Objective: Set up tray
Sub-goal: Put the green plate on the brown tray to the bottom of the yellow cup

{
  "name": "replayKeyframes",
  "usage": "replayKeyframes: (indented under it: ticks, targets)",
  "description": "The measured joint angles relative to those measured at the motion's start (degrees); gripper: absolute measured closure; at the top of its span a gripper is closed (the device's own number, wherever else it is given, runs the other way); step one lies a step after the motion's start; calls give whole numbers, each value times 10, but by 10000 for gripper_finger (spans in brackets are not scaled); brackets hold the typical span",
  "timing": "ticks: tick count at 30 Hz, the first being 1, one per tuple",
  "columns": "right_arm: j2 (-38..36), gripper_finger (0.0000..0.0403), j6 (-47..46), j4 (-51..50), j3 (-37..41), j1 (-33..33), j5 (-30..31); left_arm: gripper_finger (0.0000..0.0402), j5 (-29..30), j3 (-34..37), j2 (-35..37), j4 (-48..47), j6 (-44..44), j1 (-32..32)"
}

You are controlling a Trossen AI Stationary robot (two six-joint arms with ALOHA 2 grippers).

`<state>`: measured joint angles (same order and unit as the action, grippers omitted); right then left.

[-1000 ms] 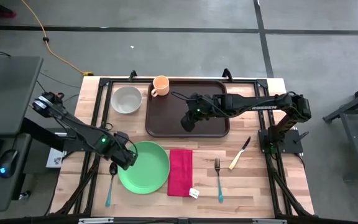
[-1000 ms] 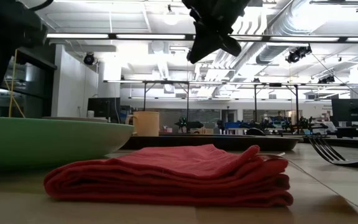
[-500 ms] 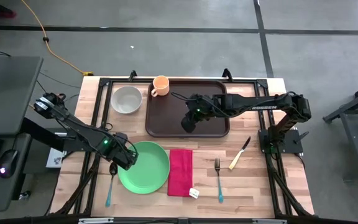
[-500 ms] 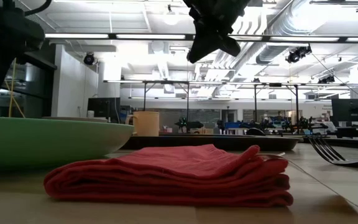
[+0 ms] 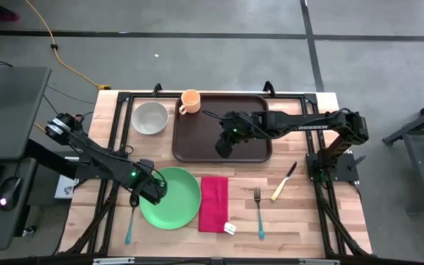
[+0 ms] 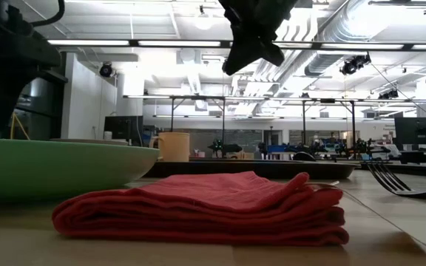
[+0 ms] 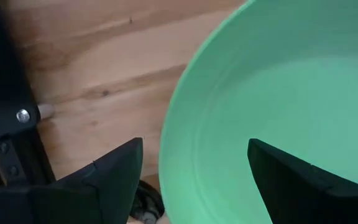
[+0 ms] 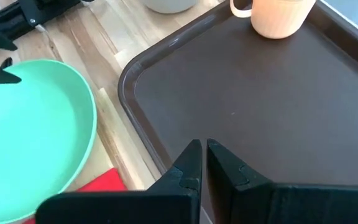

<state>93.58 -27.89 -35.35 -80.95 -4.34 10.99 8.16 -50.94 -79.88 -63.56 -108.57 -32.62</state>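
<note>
The left hand (image 5: 152, 189) is spread wide and straddles the far-left rim of the plate (image 5: 177, 199), one finger (image 7: 294, 177) over the inside, the other finger (image 7: 110, 174) outside over the surface (image 5: 300, 213). It looks set to close on that rim. From there the tray (image 5: 197, 143) lies farther back and to the right, long axis running left to right, cup (image 5: 189, 101) at its far-left corner. The right hand (image 5: 224, 145), fingers pressed together and empty, hangs over the tray's middle.
</note>
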Motion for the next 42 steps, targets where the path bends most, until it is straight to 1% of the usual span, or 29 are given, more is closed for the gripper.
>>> replayKeyframes:
  ticks: [3,5,10,12,16,20,23,27,31,37,42]
  targets:
    - [0,403,22,-2,0,0,7,80,14,0,0,1,-6,0]
    - [-3,402,33,-14,0,3,25,80,14,0,0,1,-12,0]
    - [-34,402,39,-38,0,24,123,80,14,0,0,1,-12,0]
    - [-51,403,45,-43,1,32,146,80,14,0,0,-1,-12,0]
    - [-96,402,49,-32,30,40,155,80,15,0,0,0,-12,0]
    - [-157,402,33,3,102,41,155,80,16,0,0,0,-13,0]
    - [-212,402,35,53,168,44,137,80,16,0,0,0,-13,0]
    - [-286,402,58,122,252,45,86,80,16,0,0,2,-13,0]
    - [-350,402,60,163,327,45,52,80,14,0,0,6,-13,0]
    - [-426,402,86,238,418,45,-13,80,14,0,0,8,-13,0]
    - [-472,403,85,264,471,44,-43,80,13,1,0,14,-13,0]
